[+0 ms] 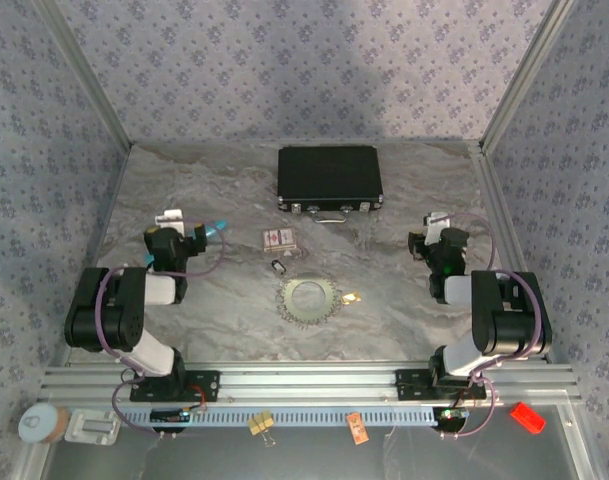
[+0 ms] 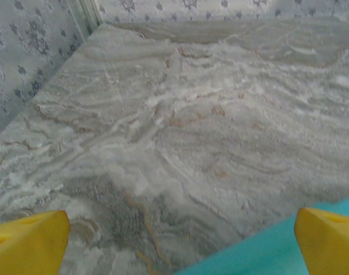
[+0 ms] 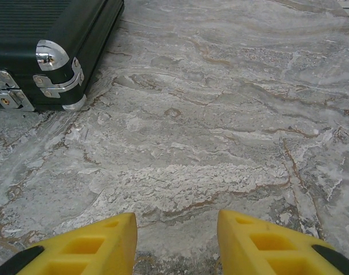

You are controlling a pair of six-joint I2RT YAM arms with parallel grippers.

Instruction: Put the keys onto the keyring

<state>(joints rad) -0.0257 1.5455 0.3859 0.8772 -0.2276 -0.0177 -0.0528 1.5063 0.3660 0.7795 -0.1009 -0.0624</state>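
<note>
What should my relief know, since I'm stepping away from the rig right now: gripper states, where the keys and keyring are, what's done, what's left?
Left gripper: open wide, empty, over the turquoise object on the table.
Right gripper: open, empty, over the table beside the black case.
Keys: on the table, just right of the toothed ring.
Keyring: on the table, on the arms' side of the card box, apart from the keys.
Done: nothing; no key is on the keyring.
Left: pick up keyring and keys, thread each key on.
</note>
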